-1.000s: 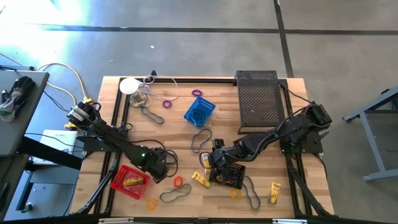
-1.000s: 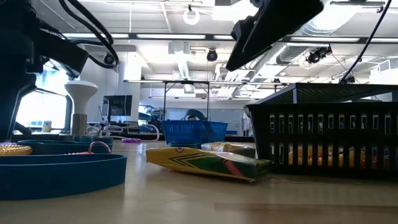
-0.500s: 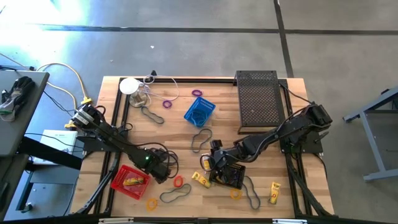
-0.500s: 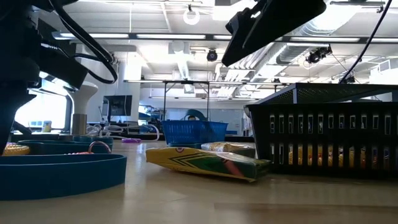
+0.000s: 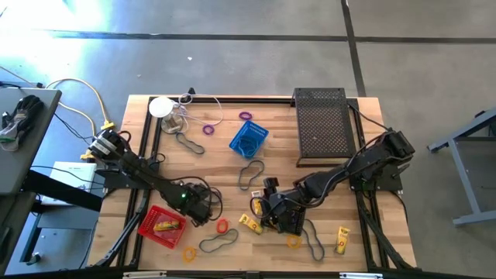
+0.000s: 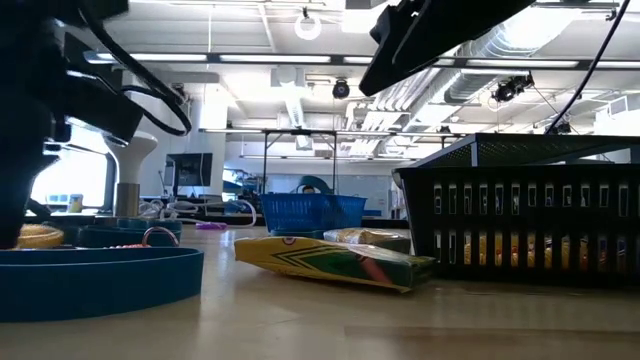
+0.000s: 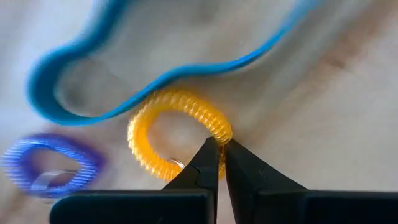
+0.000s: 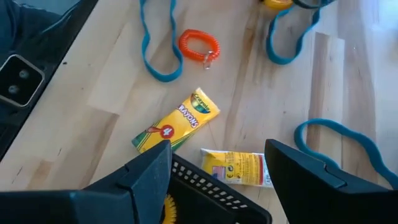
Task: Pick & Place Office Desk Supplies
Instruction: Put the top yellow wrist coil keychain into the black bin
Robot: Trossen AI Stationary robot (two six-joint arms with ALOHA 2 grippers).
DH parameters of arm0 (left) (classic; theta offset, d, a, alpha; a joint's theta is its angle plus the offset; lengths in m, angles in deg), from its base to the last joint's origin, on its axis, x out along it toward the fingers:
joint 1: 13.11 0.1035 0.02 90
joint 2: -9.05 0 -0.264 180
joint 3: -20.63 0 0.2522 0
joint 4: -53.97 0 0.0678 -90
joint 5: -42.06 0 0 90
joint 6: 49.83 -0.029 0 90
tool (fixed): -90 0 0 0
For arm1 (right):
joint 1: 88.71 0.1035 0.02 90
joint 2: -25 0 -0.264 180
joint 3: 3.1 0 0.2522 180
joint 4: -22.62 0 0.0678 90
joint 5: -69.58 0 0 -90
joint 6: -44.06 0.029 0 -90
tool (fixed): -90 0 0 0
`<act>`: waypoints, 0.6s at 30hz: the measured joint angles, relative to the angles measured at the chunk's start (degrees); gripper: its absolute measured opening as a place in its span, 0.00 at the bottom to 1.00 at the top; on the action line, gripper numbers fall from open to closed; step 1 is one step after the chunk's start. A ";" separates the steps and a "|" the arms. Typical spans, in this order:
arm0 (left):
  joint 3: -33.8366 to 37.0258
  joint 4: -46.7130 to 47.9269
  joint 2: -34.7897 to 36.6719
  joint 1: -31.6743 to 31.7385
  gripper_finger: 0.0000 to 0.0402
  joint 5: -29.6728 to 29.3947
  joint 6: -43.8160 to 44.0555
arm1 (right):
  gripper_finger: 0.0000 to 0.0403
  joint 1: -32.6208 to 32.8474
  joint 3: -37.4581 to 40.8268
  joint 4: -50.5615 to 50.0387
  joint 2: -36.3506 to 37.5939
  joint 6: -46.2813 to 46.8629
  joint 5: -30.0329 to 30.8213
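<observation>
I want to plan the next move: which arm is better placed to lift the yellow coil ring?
Left. The left pincer is already shut on the yellow coil ring, while the right pincer stands open over the black basket, holding nothing.

Wooden surface (image 5: 225, 174), black-framed, on grey concrete floor (image 5: 232, 54). Large flat black mesh tray (image 5: 322, 124) at far right part of surface. White round disc (image 5: 160, 106) with cables at far left corner. Yellow cable (image 5: 81, 85) looping off left edge toward side table (image 5: 23, 139). Lit ceiling in low view.
</observation>
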 joint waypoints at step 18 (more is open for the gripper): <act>-8.07 -31.00 9.75 0.49 0.00 -2.23 -35.32 | 0.61 5.75 0.00 -0.87 0.00 4.91 11.12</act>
